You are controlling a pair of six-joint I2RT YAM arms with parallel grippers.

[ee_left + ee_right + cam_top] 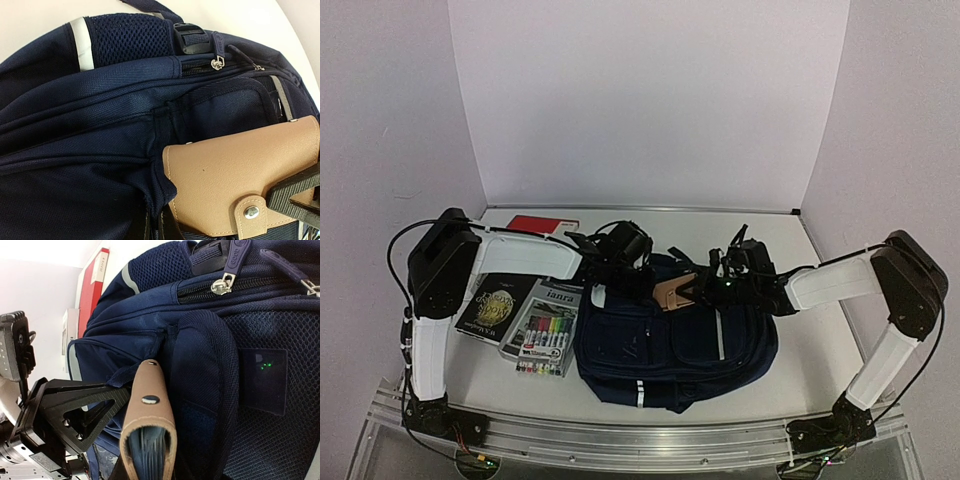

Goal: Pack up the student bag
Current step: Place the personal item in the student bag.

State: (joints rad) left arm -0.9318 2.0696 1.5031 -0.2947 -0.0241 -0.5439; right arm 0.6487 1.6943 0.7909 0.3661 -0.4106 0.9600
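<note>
One risk: your right tool (286,199), clamped on the tan case, may jam it against a seam of the student bag (100,125).

Tan case (235,170) in student bag (100,125) opening

Large navy student bag (650,350) lies flat, front side up.

Behind the black left pincer (638,262) and right pincer (705,288) run white link shells (520,250) and bulky black joint housings (442,262); thin black cables (395,245) loop alongside, a green light (728,283) by the right pincer
</note>
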